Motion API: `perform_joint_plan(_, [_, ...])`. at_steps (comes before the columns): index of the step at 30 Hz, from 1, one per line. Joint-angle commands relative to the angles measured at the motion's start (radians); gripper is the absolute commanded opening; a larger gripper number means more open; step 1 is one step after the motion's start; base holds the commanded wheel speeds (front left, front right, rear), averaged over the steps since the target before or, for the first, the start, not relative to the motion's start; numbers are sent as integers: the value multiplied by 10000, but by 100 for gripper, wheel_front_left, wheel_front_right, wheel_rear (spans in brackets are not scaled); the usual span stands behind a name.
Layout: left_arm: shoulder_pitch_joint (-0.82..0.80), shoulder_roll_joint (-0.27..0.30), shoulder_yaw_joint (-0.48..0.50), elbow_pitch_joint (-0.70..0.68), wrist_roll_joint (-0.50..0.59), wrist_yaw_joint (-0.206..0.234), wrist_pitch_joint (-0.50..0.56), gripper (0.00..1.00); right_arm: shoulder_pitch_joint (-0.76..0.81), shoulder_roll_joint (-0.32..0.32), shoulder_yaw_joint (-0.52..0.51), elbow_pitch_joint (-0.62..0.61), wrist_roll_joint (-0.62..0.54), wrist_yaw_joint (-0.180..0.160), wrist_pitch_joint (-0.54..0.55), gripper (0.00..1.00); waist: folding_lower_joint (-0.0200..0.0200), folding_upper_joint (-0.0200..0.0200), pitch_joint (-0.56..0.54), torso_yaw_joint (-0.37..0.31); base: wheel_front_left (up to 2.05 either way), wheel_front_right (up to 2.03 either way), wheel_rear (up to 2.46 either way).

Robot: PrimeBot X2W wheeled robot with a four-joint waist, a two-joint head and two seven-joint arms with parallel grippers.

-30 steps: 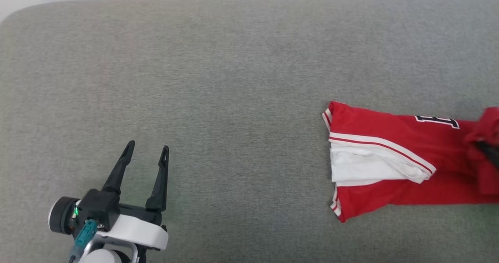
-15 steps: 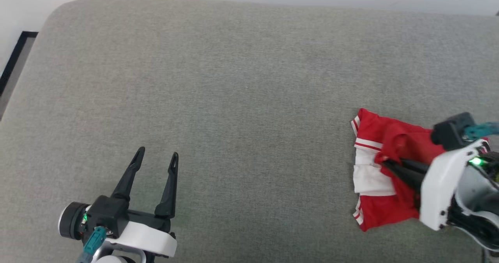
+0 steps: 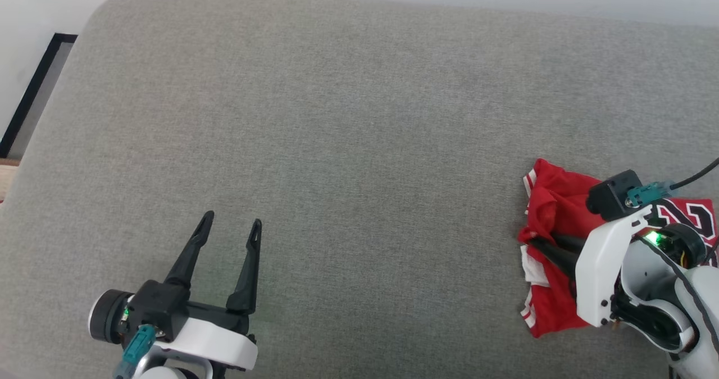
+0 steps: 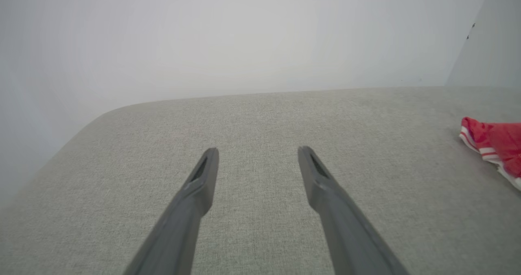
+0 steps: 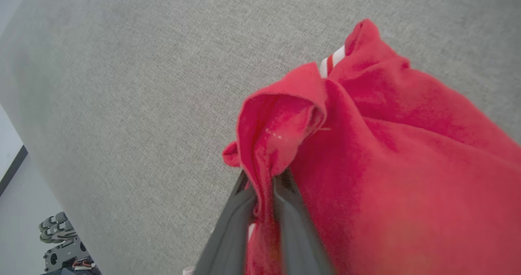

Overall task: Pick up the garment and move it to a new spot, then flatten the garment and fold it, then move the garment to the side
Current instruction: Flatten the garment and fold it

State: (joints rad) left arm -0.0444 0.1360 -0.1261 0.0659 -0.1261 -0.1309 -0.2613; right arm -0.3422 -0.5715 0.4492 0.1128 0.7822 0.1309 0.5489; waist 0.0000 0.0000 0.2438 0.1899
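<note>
A: Why's the garment (image 3: 553,205) bunched near the cushion's (image 3: 359,143) right edge?
B: The right gripper (image 3: 533,241) pinches 1 fold, nearly closed (likely to fold the garment over); the left gripper (image 3: 232,219) gapes, empty.

White wrist shells (image 3: 212,337), black gripper fingers (image 3: 186,250)

Looking across a broad grey woven cushion (image 3: 359,115), rounded at its far left corner, backed by a plain pale wall (image 4: 203,34), black strip (image 3: 35,92) just beyond the left edge.
</note>
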Motion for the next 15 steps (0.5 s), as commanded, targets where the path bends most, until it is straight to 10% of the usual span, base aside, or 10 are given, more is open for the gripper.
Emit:
perform_joint_plan(1, [-68, 57, 60, 32, -103, 7, -53, 100, -164, 51, 102, 146, 131, -5, -274, 39, 0, 0, -38, -57, 0, 0, 0])
perform_joint_plan(3, [13, 67, 99, 61, -123, 7, -53, 100, -264, 72, 122, 244, 228, -5, -509, 100, 0, 0, -98, -154, 0, 0, 0])
perform_joint_plan(15, [239, 236, -6, 293, -323, 7, -53, 100, -111, -339, -1217, 713, 513, -5, -1739, 100, 0, 0, -627, -774, 0, 0, 0])
